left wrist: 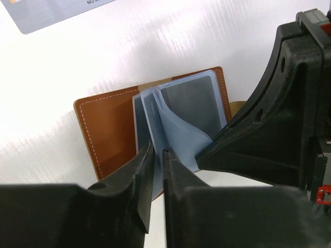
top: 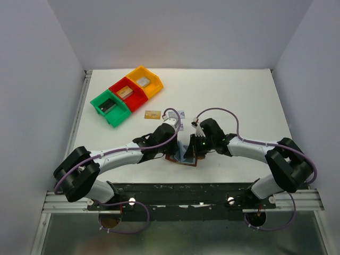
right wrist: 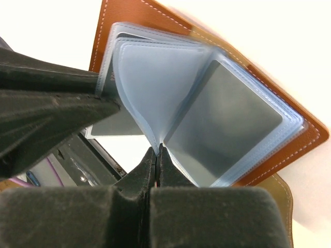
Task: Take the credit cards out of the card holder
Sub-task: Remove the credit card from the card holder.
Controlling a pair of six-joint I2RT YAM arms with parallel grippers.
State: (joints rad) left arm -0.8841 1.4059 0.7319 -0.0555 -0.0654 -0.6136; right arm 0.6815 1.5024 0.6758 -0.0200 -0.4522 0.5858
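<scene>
1. Although the card holder [left wrist: 111,129] lies open on the table [top: 239,106] between the arms, a dark card [right wrist: 222,119] sits inside one leaf, so the task is unfinished.
2. The right gripper [right wrist: 156,151] is fully closed on a light-blue leaf's lower edge; the left gripper [left wrist: 158,152] stands slightly open around another leaf, grip uncertain.
3. Farther out, a gold-tan card [top: 152,114] and a silvery card [top: 180,113] lie free.
4. Only the top view shows both; the wrist views show the leaves closest.
</scene>
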